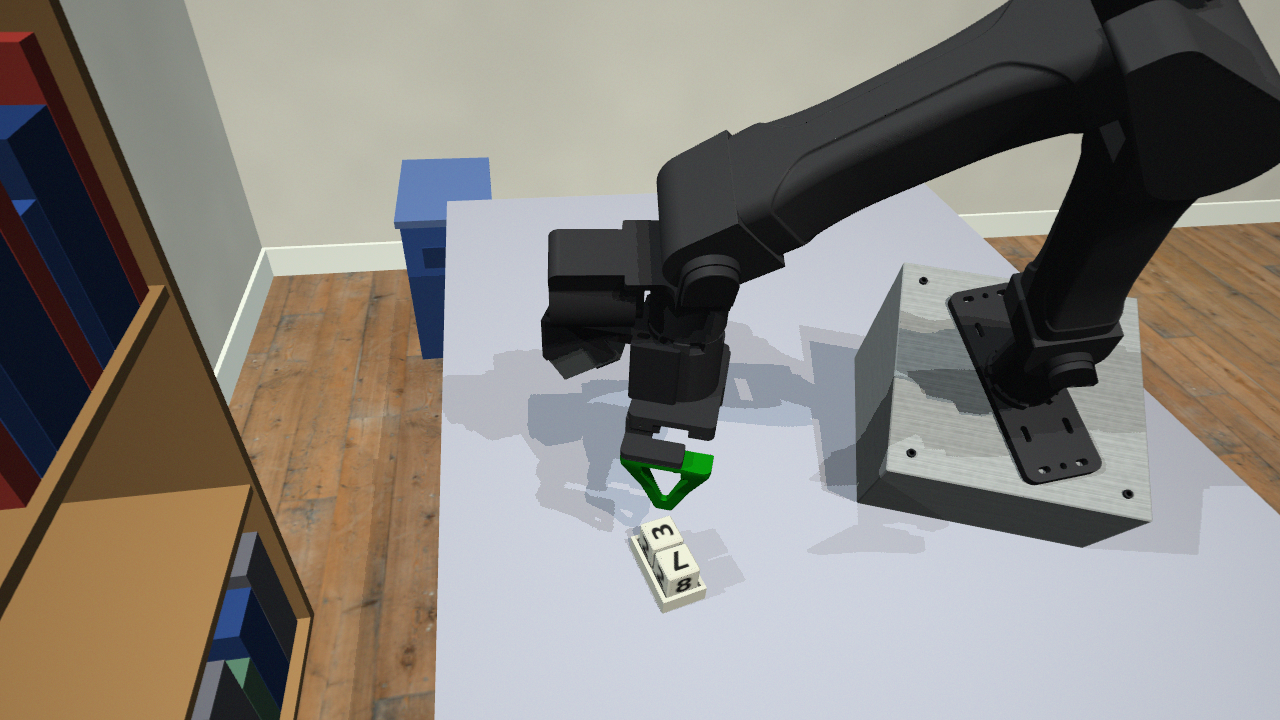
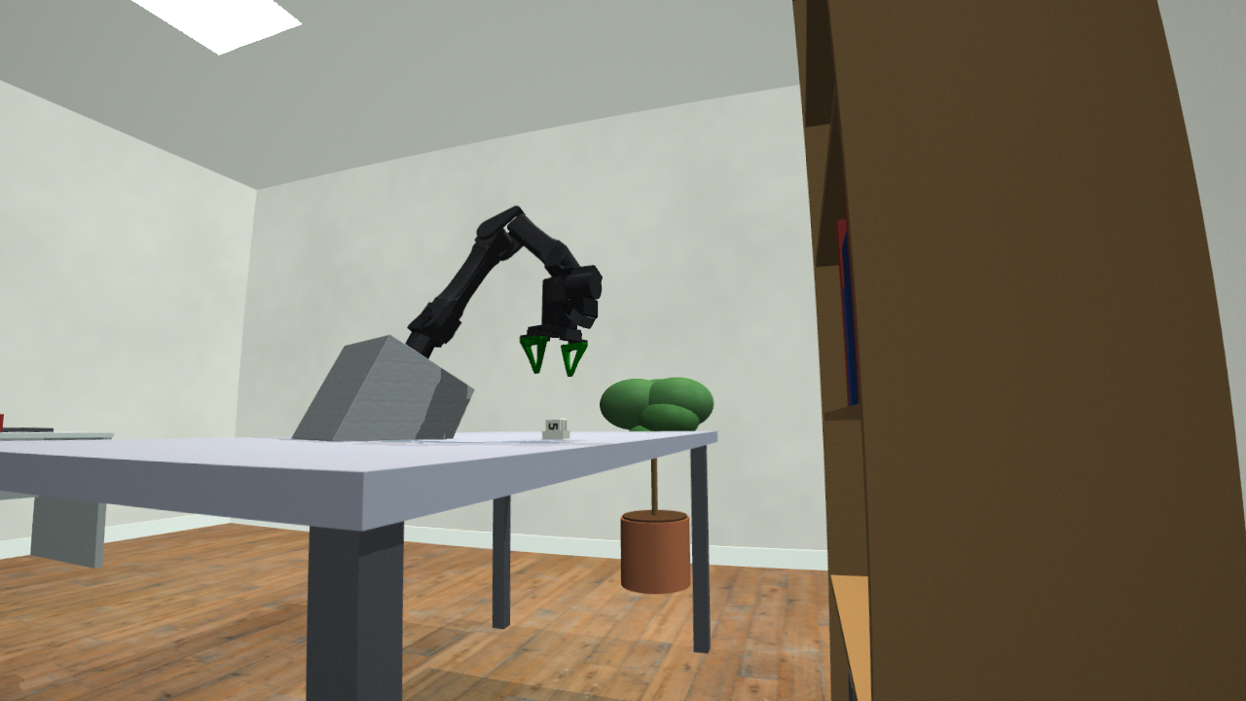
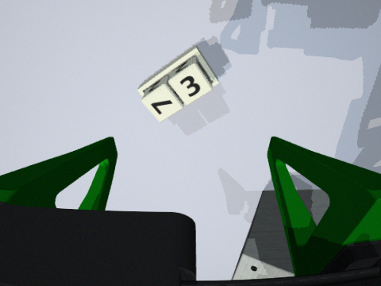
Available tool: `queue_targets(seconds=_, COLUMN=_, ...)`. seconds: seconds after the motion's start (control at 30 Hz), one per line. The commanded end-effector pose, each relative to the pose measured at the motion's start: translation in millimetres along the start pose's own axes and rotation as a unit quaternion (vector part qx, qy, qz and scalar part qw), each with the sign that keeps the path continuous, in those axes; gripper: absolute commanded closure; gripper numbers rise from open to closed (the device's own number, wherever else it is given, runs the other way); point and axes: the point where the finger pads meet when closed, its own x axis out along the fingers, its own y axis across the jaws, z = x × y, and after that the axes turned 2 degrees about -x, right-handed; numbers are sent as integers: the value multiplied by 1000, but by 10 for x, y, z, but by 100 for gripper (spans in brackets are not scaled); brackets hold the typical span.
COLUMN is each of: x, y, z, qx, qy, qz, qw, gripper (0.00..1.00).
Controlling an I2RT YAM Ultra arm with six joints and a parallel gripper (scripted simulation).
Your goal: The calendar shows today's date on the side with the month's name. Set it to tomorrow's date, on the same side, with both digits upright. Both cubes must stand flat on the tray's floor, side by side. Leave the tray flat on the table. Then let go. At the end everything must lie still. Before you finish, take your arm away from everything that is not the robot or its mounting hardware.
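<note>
The black arm's hand [image 2: 553, 355], with its two green triangular fingers, is spread wide and holds nothing. It points downward and hangs well above the pale grey surface [image 1: 895, 626]; the exterior view shows plain air between the fingertips and anything below.

Ahead of the fingers in the wrist view sits the small cream block calendar: a shallow cream tray [image 1: 664, 601] lying flat on the surface, with two cream cubes touching side by side in it. The cube with a black 3 on top [image 3: 192, 85] is the one nearer the hand in the top view, and the cube with a black 7 on top [image 3: 160, 105] is the farther one, with an 8 on one of its side faces. The face carrying the month's name cannot be read from any view, so today's date cannot be told from here.

This looks like the approach step: the hand is lining up over the calendar and no cube has been touched. The next move calls for centring over a single cube, turning the wrist so the fingers straddle that cube alone without catching its neighbour or the tray wall, then descending.

Farther out stand the grey metal pedestal block [image 1: 904, 420] under the arm and a brown wooden bookshelf [image 1: 134, 402] at the side.
</note>
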Motion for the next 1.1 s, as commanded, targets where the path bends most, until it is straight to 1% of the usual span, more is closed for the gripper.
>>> queue_targets(seconds=0.0, x=15, y=15, z=58, qx=94, qy=-11, qz=4, qw=995, gripper=0)
queue_targets(seconds=0.1, x=54, y=15, z=59, qx=150, qy=-11, qz=4, qw=989, gripper=0)
queue_targets(seconds=0.13, x=57, y=15, z=59, qx=154, qy=-11, qz=4, qw=988, gripper=0)
queue_targets(seconds=0.17, x=80, y=15, z=59, qx=185, qy=-11, qz=5, qw=983, gripper=0)
queue_targets(seconds=0.2, x=86, y=15, z=59, qx=194, qy=-11, qz=5, qw=981, gripper=0)
queue_targets(seconds=0.23, x=105, y=15, z=59, qx=220, qy=-11, qz=5, qw=975, gripper=0)
queue_targets(seconds=0.33, x=141, y=15, z=59, qx=270, qy=-11, qz=6, qw=963, gripper=0)
queue_targets(seconds=0.4, x=166, y=15, z=58, qx=304, qy=-10, qz=6, qw=953, gripper=0)
queue_targets(seconds=0.43, x=183, y=15, z=58, qx=326, qy=-10, qz=6, qw=945, gripper=0)
queue_targets(seconds=0.5, x=183, y=15, z=58, qx=326, qy=-10, qz=6, qw=945, gripper=0)
queue_targets(seconds=0.53, x=189, y=15, z=58, qx=335, qy=-10, qz=6, qw=942, gripper=0)
queue_targets(seconds=0.63, x=244, y=15, z=55, qx=408, qy=-10, qz=7, qw=913, gripper=0)
queue_targets(seconds=0.7, x=268, y=15, z=54, qx=439, qy=-9, qz=8, qw=898, gripper=0)
queue_targets(seconds=0.73, x=277, y=15, z=54, qx=450, qy=-9, qz=8, qw=893, gripper=0)
queue_targets(seconds=0.8, x=286, y=15, z=53, qx=462, qy=-9, qz=8, qw=887, gripper=0)
queue_targets(seconds=0.9, x=289, y=15, z=53, qx=466, qy=-9, qz=8, qw=885, gripper=0)
queue_targets(seconds=0.93, x=289, y=15, z=53, qx=466, qy=-9, qz=8, qw=885, gripper=53)
queue_targets(seconds=1.07, x=289, y=15, z=53, qx=466, qy=-9, qz=8, qw=885, gripper=53)
